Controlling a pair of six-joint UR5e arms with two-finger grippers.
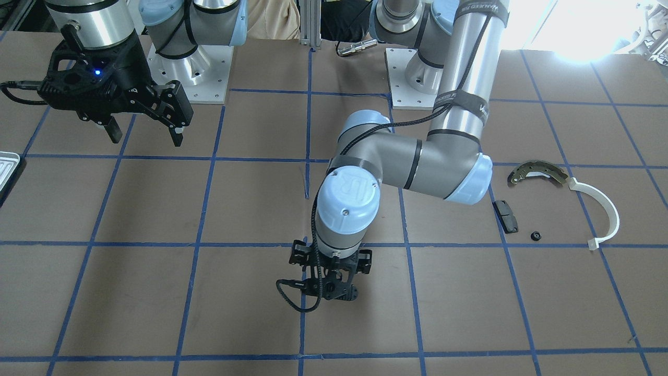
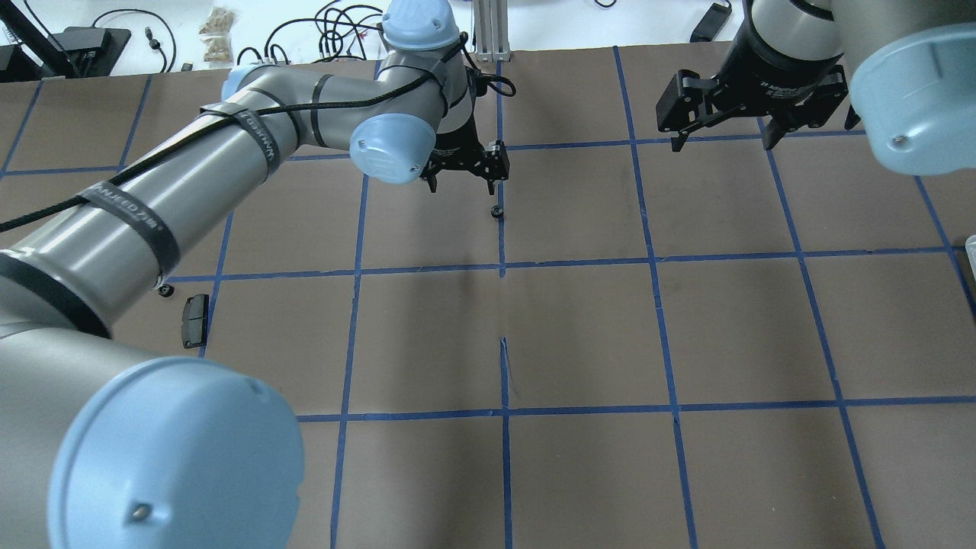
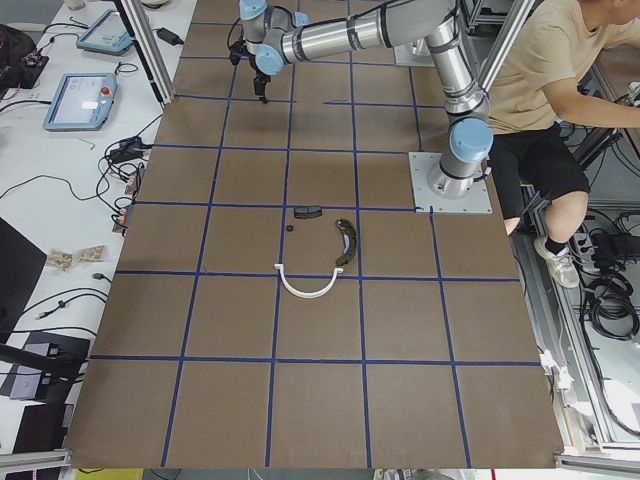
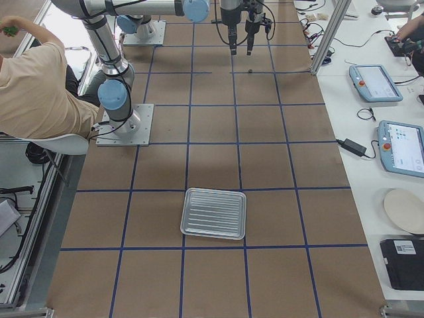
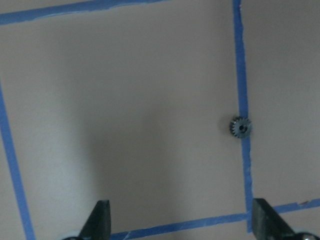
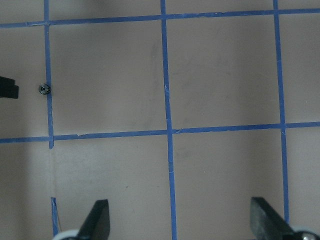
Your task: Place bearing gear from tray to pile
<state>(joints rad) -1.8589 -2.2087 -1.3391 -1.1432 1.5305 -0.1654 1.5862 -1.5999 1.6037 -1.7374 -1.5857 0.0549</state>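
Observation:
The bearing gear (image 2: 496, 212), small, dark and toothed, lies on a blue tape line mid-table; it also shows in the left wrist view (image 5: 241, 127) and the right wrist view (image 6: 44, 89). My left gripper (image 2: 463, 183) is open and empty above the table, with the gear ahead and right of its fingertips (image 5: 101, 220). My right gripper (image 1: 146, 138) is open and empty, raised well off the table. The tray (image 4: 213, 213) looks empty. The pile holds a brake shoe (image 1: 537, 172), a white arc (image 1: 605, 209) and a black pad (image 1: 506, 215).
A small black round part (image 1: 535, 236) lies beside the black pad. The tray's corner (image 1: 8, 162) shows at the front view's edge. The brown table has a blue tape grid. An operator (image 3: 540, 90) sits by the robot bases.

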